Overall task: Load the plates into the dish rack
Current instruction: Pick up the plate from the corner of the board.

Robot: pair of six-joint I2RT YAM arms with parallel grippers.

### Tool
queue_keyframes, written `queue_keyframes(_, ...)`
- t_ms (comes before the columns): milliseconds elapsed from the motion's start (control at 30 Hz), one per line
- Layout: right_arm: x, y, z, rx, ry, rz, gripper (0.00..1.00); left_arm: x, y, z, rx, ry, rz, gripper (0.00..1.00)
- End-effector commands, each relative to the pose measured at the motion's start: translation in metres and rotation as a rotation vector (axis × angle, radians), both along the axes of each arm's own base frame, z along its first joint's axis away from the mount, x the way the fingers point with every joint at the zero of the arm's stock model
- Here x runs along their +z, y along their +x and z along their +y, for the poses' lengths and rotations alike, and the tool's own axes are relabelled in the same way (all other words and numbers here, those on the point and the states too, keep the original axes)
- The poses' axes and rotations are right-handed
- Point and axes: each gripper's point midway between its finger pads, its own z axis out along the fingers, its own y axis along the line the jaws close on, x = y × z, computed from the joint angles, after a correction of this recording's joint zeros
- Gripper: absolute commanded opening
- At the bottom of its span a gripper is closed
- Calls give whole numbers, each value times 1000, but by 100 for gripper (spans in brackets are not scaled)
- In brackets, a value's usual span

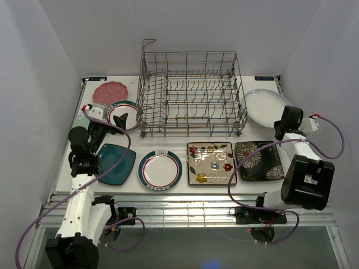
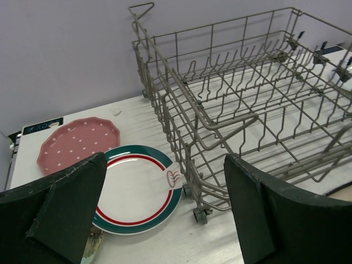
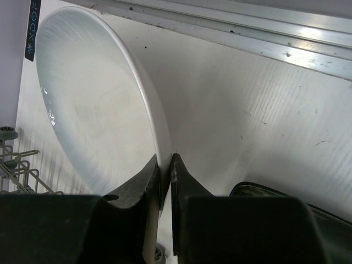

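Observation:
The grey wire dish rack (image 1: 190, 95) stands at the back middle of the table with nothing in it. My right gripper (image 3: 166, 159) is shut on the rim of the white oval plate (image 3: 93, 99) (image 1: 266, 106), which tilts up just right of the rack. My left gripper (image 2: 165, 165) hangs open above a teal-and-red-rimmed round plate (image 2: 135, 190), next to the rack's left front corner (image 2: 201, 212). A pink dotted plate (image 2: 77, 144) lies behind it. A sliver of a mint green plate (image 2: 92, 246) shows under my left finger.
Along the front lie a teal square plate (image 1: 116, 163), a second teal-and-red-rimmed round plate (image 1: 160, 170), a light floral square plate (image 1: 211, 163) and a dark floral square plate (image 1: 259, 160). White walls close in the table on three sides.

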Motion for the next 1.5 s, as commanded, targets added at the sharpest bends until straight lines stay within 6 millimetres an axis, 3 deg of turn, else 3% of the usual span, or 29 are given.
queue_keyframes(0, 92, 22, -18, -49, -113, -219, 8, 23, -10, -17, -106, 36, -55, 98)
queue_keyframes(300, 115, 4, -21, -36, -184, -161, 8, 33, -18, -48, -313, 64, -35, 98)
queue_keyframes(500, 122, -3, -17, 1, -203, -130, 8, 42, -6, -59, -338, 61, -8, 98)
queue_keyframes(667, 124, -11, -17, -4, -208, -98, 8, 46, 4, -97, -367, 97, -15, 98)
queue_keyframes(700, 126, -14, -17, -5, -212, -97, 8, 41, 5, -115, -400, 124, -14, 98)
queue_keyframes(733, 128, -16, -17, -4, -213, -97, 8, 38, 10, -119, -370, 136, -5, 98)
queue_keyframes(800, 138, -19, -16, 1, -224, -115, 8, 40, 7, -141, -402, 158, -11, 98)
queue_keyframes(967, 151, -29, -14, 11, -242, -109, 8, 32, 16, -175, -442, 193, 20, 98)
queue_keyframes(1000, 157, -30, -14, 17, -250, -115, 8, 38, 15, -183, -462, 194, 7, 98)
queue_keyframes(1167, 164, -35, -11, 33, -253, -90, 8, 31, 14, -217, -508, 250, -3, 98)
queue_keyframes(1200, 166, -35, -10, 37, -252, -93, 8, 30, 7, -233, -540, 264, -13, 98)
queue_keyframes(1267, 164, -36, -9, 45, -248, -80, 8, 26, 10, -248, -542, 311, -26, 98)
queue_keyframes(1400, 160, -35, -6, 61, -239, -47, 8, 20, -4, -290, -642, 346, -53, 98)
queue_keyframes(1467, 162, -35, -5, 68, -240, -42, 8, 21, -7, -302, -682, 349, -70, 98)
